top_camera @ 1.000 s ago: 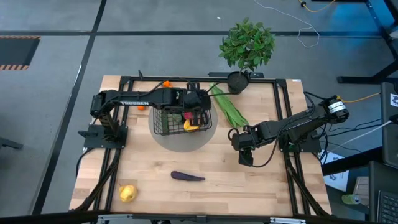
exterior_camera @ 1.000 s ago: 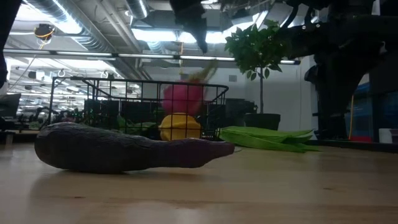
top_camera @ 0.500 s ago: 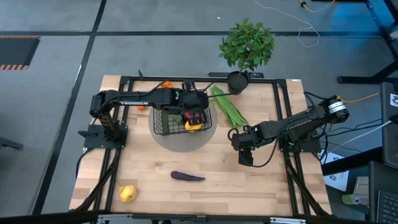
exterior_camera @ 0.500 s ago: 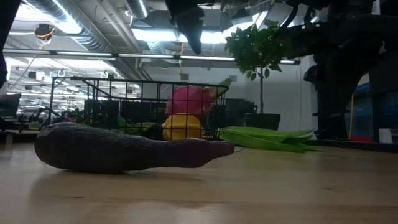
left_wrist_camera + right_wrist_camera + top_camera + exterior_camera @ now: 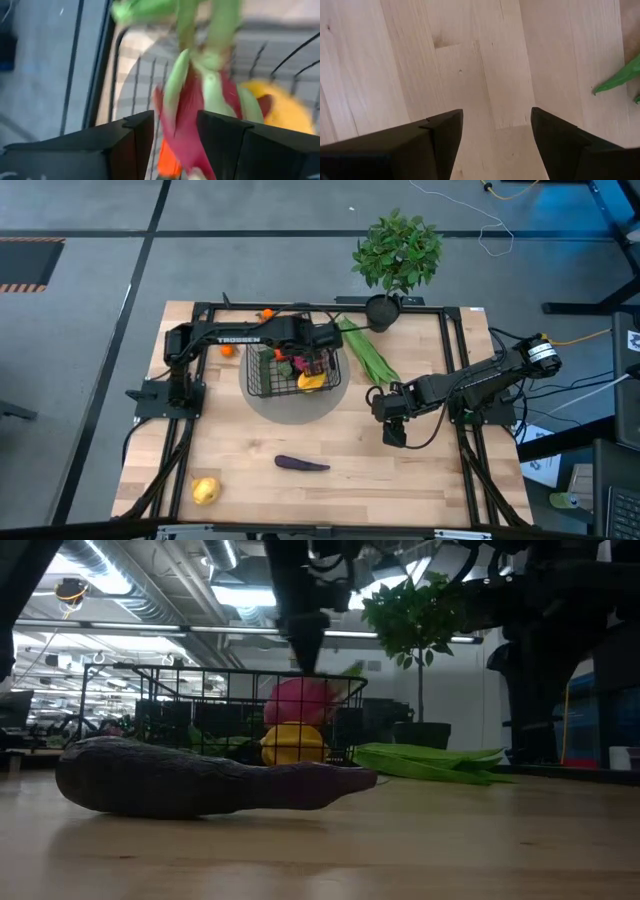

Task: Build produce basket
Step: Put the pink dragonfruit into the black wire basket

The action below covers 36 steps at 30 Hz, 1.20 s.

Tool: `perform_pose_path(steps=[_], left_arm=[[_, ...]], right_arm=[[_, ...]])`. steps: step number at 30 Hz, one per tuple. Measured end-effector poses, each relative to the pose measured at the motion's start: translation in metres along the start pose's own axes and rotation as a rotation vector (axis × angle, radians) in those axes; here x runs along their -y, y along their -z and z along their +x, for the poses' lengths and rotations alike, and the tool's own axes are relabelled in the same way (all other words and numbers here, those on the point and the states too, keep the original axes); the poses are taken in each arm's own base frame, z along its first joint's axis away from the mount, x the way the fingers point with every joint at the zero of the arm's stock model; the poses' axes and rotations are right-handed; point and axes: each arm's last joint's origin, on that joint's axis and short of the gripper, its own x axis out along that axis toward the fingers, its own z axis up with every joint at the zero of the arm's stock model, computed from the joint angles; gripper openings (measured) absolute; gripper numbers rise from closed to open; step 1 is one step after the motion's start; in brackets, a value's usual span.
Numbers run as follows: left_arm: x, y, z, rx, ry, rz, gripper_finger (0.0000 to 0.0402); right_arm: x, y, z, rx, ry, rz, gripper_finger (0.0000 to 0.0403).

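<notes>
1. Nearest the front edge of the table (image 5: pixel 330 500) we see a yellow fruit (image 5: pixel 205 490) at the front-left corner and the purple eggplant (image 5: pixel 301 463) lying flat near the middle front. Both sit well apart from the basket and, in our judgement, wait to be loaded.
2. Toward the right edge, the right gripper (image 5: pixel 392 432) hovers over bare wood with its jaws apart and nothing between them. We read this as a waiting pose that keeps it out of the other arm's way.
3. Toward the back edge, left of centre, stands the basket (image 5: pixel 262 383) on a round grey mat (image 5: pixel 295 408). It holds the pink dragon fruit (image 5: pixel 297 700) resting on a yellow fruit (image 5: pixel 290 744), with other produce beside them.
4. The left gripper (image 5: pixel 174 137) hangs directly over the basket, jaws apart; the dragon fruit lies just beyond the fingertips and looks released rather than held.
5. The long green pods (image 5: pixel 368 355) lie just right of the basket, running toward the back edge.
6. Small oranges (image 5: pixel 227 351) sit at the basket's left near the back edge, and the potted plant (image 5: pixel 395 255) stands at the back edge.
</notes>
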Motion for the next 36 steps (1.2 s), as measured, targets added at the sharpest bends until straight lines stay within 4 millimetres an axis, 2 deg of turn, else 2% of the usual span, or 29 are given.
perform_pose_path(steps=[4, 8, 13, 16, 20, 28, 31, 34, 36], left_arm=[[-0.005, 0.013, -0.009, -0.098, -0.072, -0.029, 0.0138], [-0.007, 0.028, -0.026, -0.183, -0.101, -0.071, 0.0138], [-0.012, 0.055, -0.052, -0.383, -0.104, -0.193, 0.0138], [-0.011, 0.058, -0.060, -0.362, -0.116, -0.248, 0.0137], [-0.009, 0.049, -0.074, -0.193, -0.081, -0.252, 0.0137], [-0.001, 0.004, -0.076, 0.222, 0.119, -0.186, 0.0137], [-0.001, -0.009, -0.068, 0.306, 0.156, -0.174, 0.0137], [-0.001, -0.016, -0.054, 0.308, 0.161, -0.178, 0.0137], [0.000, -0.013, -0.039, 0.235, 0.170, -0.159, 0.0137]], right_arm=[[0.000, 0.000, 0.000, 0.000, 0.000, -0.002, 0.0222], [0.000, 0.000, 0.000, 0.002, -0.001, -0.002, 0.0222], [0.000, 0.000, 0.000, 0.001, 0.000, -0.002, 0.0222], [0.000, 0.000, 0.000, 0.002, -0.001, -0.002, 0.0222], [0.000, 0.000, 0.000, 0.004, -0.002, -0.001, 0.0222], [0.000, -0.001, 0.000, 0.007, -0.003, 0.006, 0.0222], [0.000, -0.001, 0.000, 0.006, -0.003, 0.006, 0.0222], [0.000, -0.001, 0.000, 0.004, -0.002, 0.006, 0.0222], [0.000, -0.001, 0.000, 0.005, -0.003, 0.006, 0.0222]])
